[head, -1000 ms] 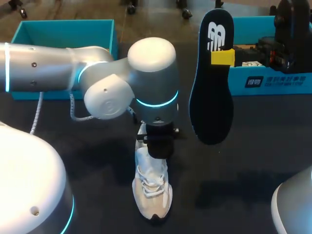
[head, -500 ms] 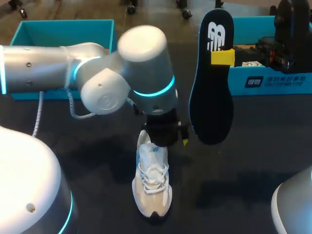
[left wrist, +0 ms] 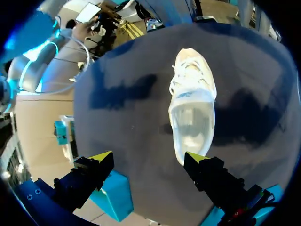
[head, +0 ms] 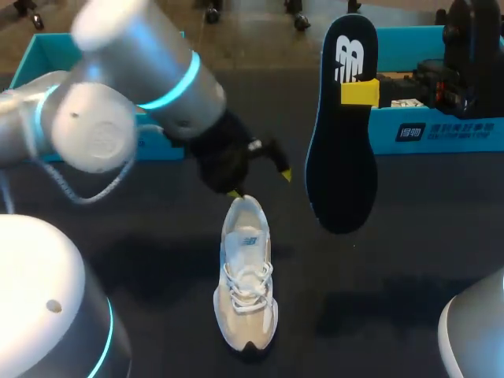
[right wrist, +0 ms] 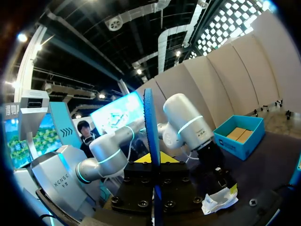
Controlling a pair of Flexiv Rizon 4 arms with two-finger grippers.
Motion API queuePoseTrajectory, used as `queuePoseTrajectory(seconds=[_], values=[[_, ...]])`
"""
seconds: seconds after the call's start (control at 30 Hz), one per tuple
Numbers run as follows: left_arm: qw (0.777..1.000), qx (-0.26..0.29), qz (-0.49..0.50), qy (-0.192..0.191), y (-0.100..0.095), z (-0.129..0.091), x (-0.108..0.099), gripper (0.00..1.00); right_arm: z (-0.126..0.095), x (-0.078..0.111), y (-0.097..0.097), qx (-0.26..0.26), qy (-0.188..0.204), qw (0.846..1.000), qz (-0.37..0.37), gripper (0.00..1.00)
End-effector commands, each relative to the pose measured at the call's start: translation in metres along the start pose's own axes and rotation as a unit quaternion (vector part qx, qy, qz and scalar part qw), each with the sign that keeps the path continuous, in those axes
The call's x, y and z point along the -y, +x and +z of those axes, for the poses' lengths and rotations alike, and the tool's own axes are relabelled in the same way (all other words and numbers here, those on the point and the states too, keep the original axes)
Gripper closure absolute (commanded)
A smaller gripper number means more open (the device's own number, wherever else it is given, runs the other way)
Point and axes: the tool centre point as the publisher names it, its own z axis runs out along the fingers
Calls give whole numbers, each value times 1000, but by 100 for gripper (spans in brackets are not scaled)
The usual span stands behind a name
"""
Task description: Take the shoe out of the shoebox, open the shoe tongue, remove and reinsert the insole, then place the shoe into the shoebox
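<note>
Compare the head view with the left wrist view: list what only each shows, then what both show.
Only the head view: the insole, upright in the air, with the right gripper shut on it. Only the left wrist view: a look into the open mouth of the shoe from its heel end. Both: the shoe on the table, and the left gripper, open and clear of the shoe.

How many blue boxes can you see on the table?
2. One turquoise shoebox sits far left, partly behind my left arm. The other sits far right, partly behind the raised insole. Others may be hidden.
</note>
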Motion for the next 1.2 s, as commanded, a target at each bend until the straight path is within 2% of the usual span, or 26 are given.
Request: queuePoseTrajectory(seconds=[0.03, 0.23, 0.3, 0.4, 0.47, 0.5, 0.6, 0.83, 1.03, 1.2], values=[[983, 183, 15, 22, 25, -32, 2, 0, 3, -1, -3, -1, 2, 1000, 1, 100], [983, 183, 15, 22, 25, -32, 2, 0, 3, -1, -3, -1, 2, 1000, 1, 100], [972, 231, 33, 12, 20, -33, 0, 0, 3, -1, -3, -1, 2, 1000, 1, 100], [964, 260, 24, -46, 9, -33, -9, 0, 3, -1, -3, -1, 2, 1000, 1, 100], [954, 298, 29, -34, 6, -38, -16, 0, 3, -1, -3, -1, 2, 1000, 1, 100], [951, 305, 23, -44, 4, -41, -20, 0, 3, -1, -3, -1, 2, 1000, 1, 100], [939, 342, 25, -39, 0, -52, -28, 0, 3, -1, -3, -1, 2, 1000, 1, 100], [926, 375, 32, -40, -7, -73, -33, 0, 3, -1, -3, -1, 2, 1000, 1, 100], [921, 385, 39, -50, -10, -85, -31, 0, 1, -11, -30, -15, 15, 999, 39, 100], [918, 392, 33, -52, -12, -89, -34, 0, -7, -13, -68, -31, 16, 998, 59, 100]])
